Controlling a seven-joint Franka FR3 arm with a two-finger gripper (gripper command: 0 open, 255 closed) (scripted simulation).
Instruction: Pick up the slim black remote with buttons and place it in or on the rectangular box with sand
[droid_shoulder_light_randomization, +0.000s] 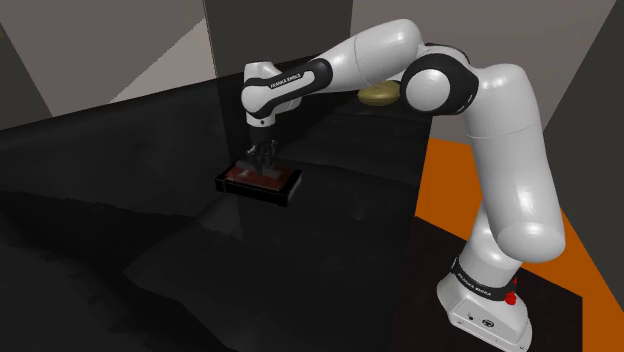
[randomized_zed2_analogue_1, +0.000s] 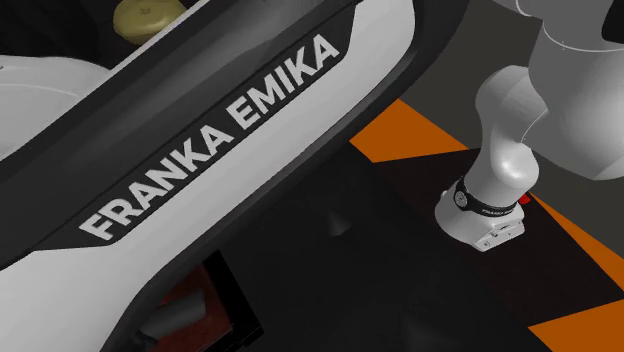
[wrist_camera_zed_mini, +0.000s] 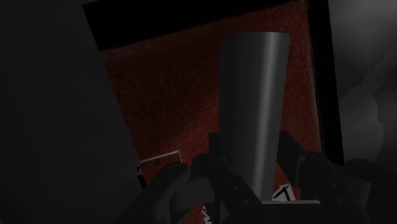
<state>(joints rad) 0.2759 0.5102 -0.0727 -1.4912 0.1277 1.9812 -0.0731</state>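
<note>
Fingers (wrist_camera_zed_mini: 213, 156) of the gripper (droid_shoulder_light_randomization: 262, 157) clasp the slim dark-grey remote (wrist_camera_zed_mini: 254, 89) by one end, its length lying roughly flat along the red sand (wrist_camera_zed_mini: 165, 95) inside the black box (droid_shoulder_light_randomization: 290, 190). Let go like this, it would likely settle flat on the sand inside the box.

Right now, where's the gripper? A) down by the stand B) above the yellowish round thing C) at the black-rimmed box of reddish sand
C: the shoulder view shows the gripper down at the box, and the wrist view shows reddish sand behind the clasped remote.
</note>
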